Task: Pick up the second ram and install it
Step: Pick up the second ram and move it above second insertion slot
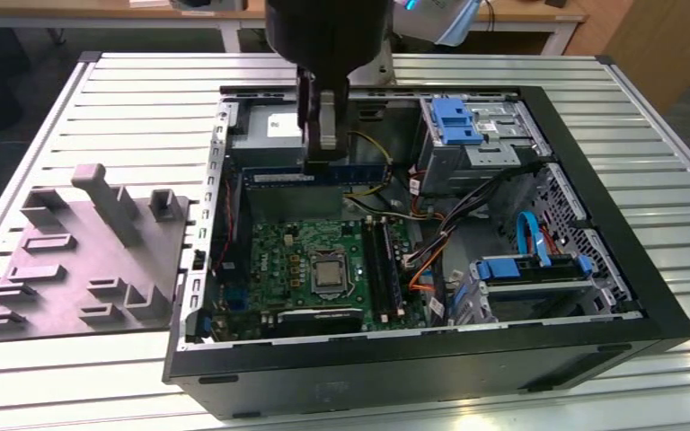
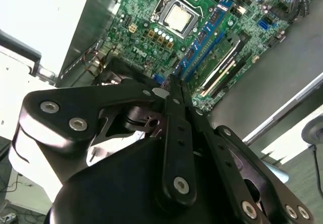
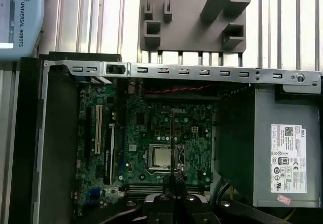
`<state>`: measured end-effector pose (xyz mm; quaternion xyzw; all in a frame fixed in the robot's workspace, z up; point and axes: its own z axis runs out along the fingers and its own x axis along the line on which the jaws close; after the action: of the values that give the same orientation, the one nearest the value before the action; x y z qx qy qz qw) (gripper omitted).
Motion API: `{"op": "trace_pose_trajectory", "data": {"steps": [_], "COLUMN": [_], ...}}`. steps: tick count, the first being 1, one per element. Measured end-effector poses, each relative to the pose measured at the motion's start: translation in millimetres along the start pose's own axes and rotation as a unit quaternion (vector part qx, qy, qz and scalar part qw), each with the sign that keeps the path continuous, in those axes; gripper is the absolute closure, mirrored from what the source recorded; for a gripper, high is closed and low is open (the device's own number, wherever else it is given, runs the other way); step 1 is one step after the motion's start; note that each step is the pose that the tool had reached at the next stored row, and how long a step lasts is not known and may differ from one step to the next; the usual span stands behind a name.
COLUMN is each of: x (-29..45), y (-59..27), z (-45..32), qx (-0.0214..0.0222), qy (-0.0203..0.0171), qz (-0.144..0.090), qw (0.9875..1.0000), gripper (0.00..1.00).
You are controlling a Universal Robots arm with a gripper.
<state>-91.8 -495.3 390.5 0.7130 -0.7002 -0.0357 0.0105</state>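
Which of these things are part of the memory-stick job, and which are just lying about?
Part of the job:
- the second ram, clamped in the gripper over the open computer case
- the motherboard with its memory slots

Just lying about:
- grey plastic tray beside the case
- grey power-supply box
- blue drive caddy
- slatted table

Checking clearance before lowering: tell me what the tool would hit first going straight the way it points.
Probably the motherboard, beside the processor socket: the tool, shut on the second ram, points down into the case. The strip would touch first; depth is unclear.
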Motion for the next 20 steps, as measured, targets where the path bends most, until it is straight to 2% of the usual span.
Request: {"op": "trace_pose_trajectory", "data": {"steps": [10,20], "x": [1.0,1.7], "y": [-24.0,-27.1], "z": [15.7,33.7], "qx": [0.0001,0.0], "qy": [-0.0002,0.0], "qz": [0.0,-0.001], "qw": [1.0,1.0], "gripper": [0.89,0.89]}}
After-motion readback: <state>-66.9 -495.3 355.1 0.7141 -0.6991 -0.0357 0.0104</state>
